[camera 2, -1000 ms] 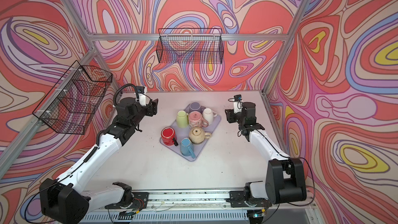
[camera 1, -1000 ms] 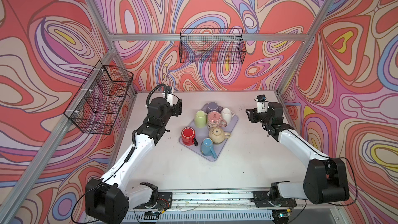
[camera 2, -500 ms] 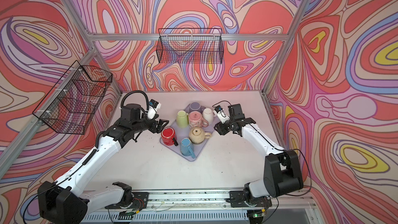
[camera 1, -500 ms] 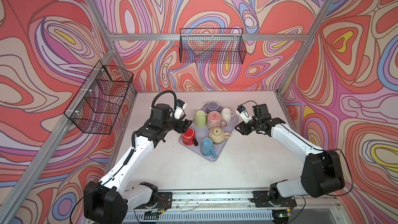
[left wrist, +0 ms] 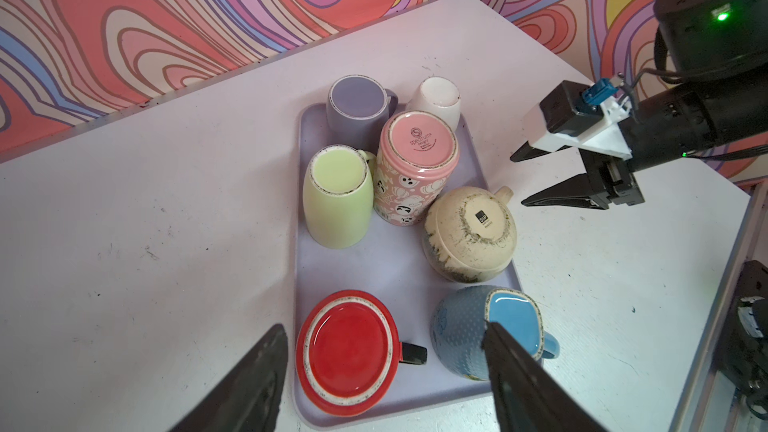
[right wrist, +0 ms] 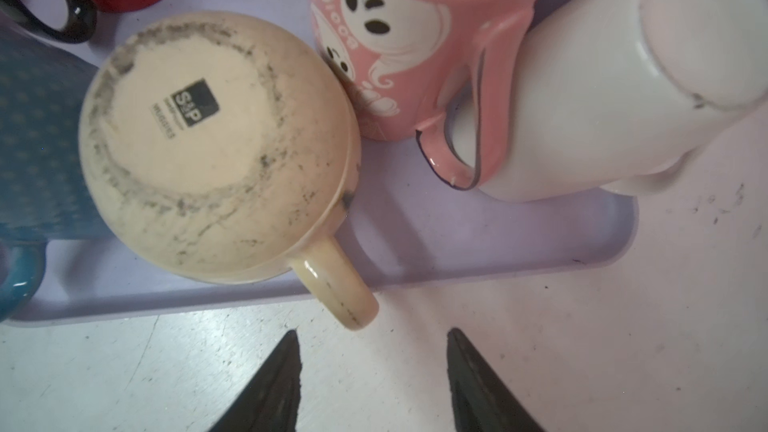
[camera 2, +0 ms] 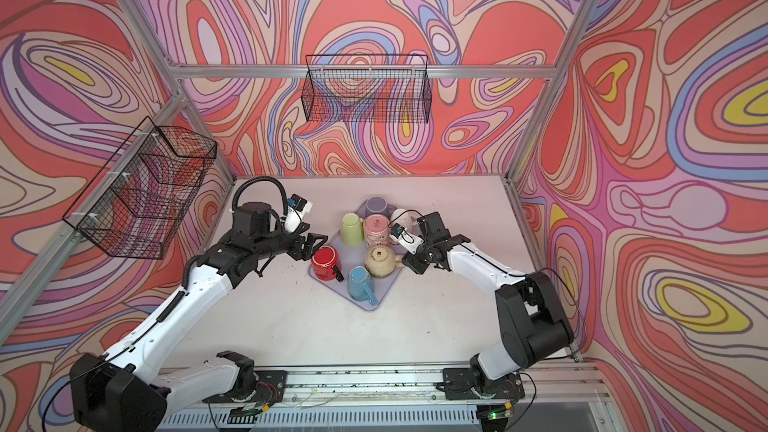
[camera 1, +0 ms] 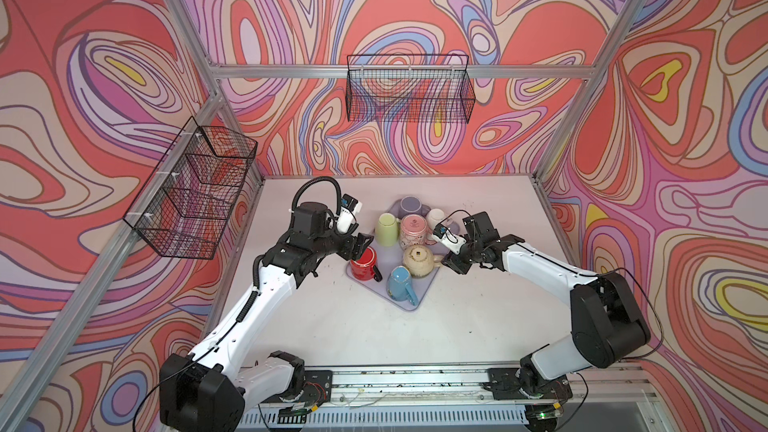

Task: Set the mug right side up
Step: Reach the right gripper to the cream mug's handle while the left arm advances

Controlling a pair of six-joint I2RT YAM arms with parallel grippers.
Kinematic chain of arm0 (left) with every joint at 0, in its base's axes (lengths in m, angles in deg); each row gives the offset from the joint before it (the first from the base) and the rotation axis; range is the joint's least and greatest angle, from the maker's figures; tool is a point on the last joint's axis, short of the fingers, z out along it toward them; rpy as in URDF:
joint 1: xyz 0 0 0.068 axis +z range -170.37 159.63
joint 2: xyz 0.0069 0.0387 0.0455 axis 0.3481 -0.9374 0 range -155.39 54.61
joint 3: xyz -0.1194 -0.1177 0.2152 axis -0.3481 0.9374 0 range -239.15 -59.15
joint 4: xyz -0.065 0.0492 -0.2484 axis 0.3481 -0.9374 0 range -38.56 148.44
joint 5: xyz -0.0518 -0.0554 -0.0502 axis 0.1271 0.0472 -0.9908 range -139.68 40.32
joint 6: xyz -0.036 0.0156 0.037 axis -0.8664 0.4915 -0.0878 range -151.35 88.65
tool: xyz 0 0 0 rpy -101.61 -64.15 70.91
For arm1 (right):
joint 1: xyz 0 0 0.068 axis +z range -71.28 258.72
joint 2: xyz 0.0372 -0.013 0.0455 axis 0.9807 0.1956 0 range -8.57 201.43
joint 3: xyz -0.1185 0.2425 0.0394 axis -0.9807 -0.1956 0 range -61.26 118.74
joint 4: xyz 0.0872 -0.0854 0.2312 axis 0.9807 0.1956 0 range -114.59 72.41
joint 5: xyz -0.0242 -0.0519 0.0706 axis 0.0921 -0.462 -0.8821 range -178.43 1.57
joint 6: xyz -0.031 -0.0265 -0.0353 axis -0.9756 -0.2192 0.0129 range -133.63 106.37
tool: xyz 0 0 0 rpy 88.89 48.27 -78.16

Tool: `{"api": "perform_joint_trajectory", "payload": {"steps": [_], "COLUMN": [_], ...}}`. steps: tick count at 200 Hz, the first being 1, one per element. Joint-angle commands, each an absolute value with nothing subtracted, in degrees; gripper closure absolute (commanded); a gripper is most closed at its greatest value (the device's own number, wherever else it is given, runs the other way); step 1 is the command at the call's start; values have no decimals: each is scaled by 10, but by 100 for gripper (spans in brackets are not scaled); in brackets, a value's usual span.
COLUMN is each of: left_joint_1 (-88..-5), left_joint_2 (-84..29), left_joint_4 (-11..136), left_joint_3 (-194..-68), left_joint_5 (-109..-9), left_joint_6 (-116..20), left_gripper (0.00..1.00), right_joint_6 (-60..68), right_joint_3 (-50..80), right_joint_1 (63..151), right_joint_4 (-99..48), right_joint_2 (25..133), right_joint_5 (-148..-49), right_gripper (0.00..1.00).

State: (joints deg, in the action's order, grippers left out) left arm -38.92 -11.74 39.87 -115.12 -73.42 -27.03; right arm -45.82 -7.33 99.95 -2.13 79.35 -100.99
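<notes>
Several mugs stand upside down on a lavender tray (camera 1: pixel 409 305) (left wrist: pixel 390 259). The red mug (camera 1: pixel 363 263) (camera 2: pixel 326 263) (left wrist: pixel 349 351) is at the tray's left corner. My left gripper (camera 1: pixel 361 243) (camera 2: pixel 313 243) (left wrist: pixel 384 328) hovers open well above it, touching nothing. A cream mug (camera 1: pixel 419 259) (camera 2: pixel 380 261) (right wrist: pixel 216 147) points its handle (right wrist: pixel 336 284) at my right gripper (camera 1: pixel 449 261) (camera 2: pixel 409 261) (right wrist: pixel 372 331) (left wrist: pixel 519 180). That gripper is open and empty, low over the table just off the tray's right edge.
Also inverted on the tray are a blue mug (camera 1: pixel 401 280) (left wrist: pixel 469 334), green mug (camera 1: pixel 387 224), pink ghost-print mug (camera 1: pixel 413 228) (right wrist: pixel 415 35), purple mug (camera 1: pixel 409 205) and white mug (camera 1: pixel 436 218) (right wrist: pixel 602 89). Wire baskets hang on the left wall (camera 1: pixel 191 197) and back wall (camera 1: pixel 409 89).
Both arms swung in toward the tray. The left gripper came down toward the red mug; the right came down beside the cream mug's handle.
</notes>
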Motion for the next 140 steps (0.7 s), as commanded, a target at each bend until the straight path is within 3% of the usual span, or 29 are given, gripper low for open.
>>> {"api": "perform_joint_trajectory", "payload": {"steps": [1,84,140], "left_joint_1": [-394,-394,-394], "left_joint_2": [-101,-96,-95], "left_joint_4": [399,402,401], "left_joint_3": [-1138,-1136,-1135], "left_joint_5": [-731,-730,-730], "left_joint_6": [-268,-266,-263], "left_gripper": [24,24,24], "right_joint_6": [-478,-483,-470], "right_joint_3": [-74,-69,-82], "right_joint_1": [1005,1038,1055], "right_joint_4": [-52,-64,-79], "right_joint_2": [809,856,861], "right_joint_5": [-1024,-1005,-1012], "right_gripper": [42,46,64]}}
